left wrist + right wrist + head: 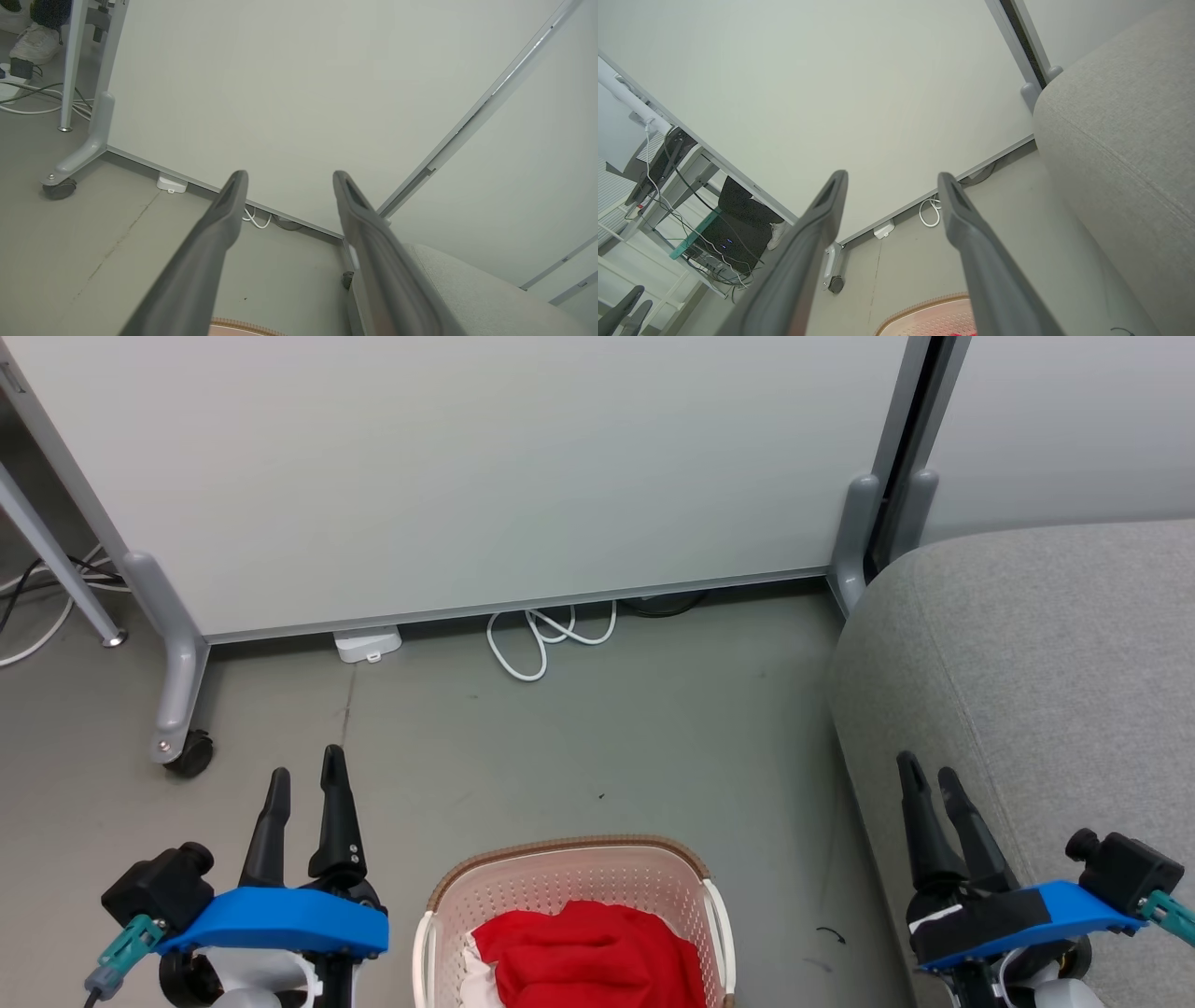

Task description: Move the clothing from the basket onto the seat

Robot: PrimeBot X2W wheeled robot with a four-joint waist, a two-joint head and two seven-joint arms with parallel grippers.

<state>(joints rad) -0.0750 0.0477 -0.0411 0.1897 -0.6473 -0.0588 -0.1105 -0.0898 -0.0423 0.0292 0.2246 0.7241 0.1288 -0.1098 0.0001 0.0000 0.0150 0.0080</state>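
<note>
Red jerseys heaped in laundry basket at 6 o'clock, sofa seat at 3. Left gripper and right gripper both spread, empty. Risk: shallow pinch drops fabric short of seat

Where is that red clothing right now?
In the head view, the red clothing lies inside the basket at bottom centre, on the floor, left of the grey seat.

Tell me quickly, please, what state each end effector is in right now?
Left end effector: open, empty.
Right end effector: open, empty.
</note>
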